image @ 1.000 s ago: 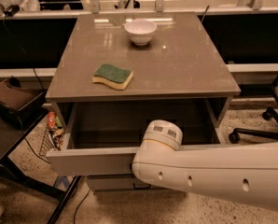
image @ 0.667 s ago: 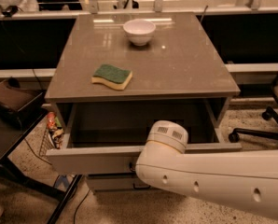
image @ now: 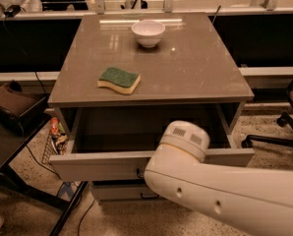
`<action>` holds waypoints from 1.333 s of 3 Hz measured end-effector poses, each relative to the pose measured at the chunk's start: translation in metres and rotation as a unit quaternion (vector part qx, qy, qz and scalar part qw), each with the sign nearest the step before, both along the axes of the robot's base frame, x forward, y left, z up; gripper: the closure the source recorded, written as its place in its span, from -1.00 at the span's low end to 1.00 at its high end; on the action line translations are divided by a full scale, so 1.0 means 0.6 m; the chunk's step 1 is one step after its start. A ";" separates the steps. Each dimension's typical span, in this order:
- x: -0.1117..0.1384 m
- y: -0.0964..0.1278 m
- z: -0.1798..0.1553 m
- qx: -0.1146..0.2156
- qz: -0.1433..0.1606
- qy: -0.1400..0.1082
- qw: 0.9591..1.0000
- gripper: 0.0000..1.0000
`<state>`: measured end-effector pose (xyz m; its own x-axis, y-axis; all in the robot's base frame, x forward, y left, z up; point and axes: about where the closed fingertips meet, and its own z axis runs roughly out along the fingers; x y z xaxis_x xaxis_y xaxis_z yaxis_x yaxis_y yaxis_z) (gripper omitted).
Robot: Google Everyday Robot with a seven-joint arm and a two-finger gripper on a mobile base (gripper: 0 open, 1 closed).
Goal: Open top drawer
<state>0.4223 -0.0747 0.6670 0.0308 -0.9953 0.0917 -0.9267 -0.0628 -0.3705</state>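
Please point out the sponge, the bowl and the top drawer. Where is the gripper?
Green-and-yellow sponge (image: 118, 75), camera view, its green top.
Round white bowl (image: 148, 37), camera view, its outer wall.
Open grey top drawer (image: 97, 165), camera view, its front panel.
The gripper: hidden behind white arm (image: 220, 195), near drawer front.

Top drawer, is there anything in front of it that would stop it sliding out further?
Nothing visible blocks the top drawer, which is already well out. The robot's arm crosses its front, hiding the claw behind it. A black stand's leg sits by the left corner, seemingly below the drawer's path.
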 end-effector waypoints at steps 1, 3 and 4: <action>-0.019 -0.057 0.157 -0.017 -0.028 -0.047 0.998 1.00; -0.020 -0.087 0.295 -0.042 0.003 -0.102 0.994 1.00; -0.020 -0.087 0.295 -0.042 0.002 -0.102 0.994 1.00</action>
